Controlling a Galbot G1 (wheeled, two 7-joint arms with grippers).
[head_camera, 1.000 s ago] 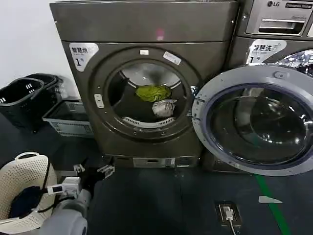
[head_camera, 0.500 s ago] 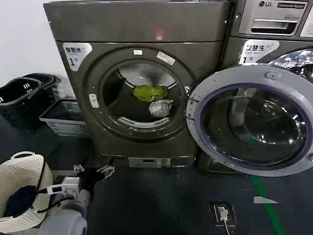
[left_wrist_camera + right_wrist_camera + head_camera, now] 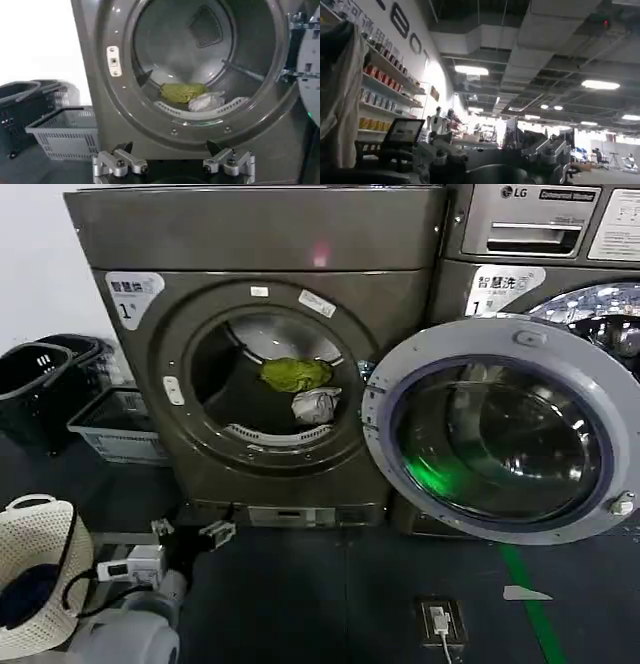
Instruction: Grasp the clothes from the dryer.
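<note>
Two fingers of my left gripper stand spread wide with nothing between them, low in the frame's lower left, aimed at the porthole so they can go straight in. Beyond them, at centre frame, the dryer has its door swung open to the right, leaving the opening free. Inside, on the drum's floor, lie the clothes: a lime green bundle touching a white-grey bundle. My right gripper points away at a ceiling; its fingers also look parted, holding nothing.
</note>
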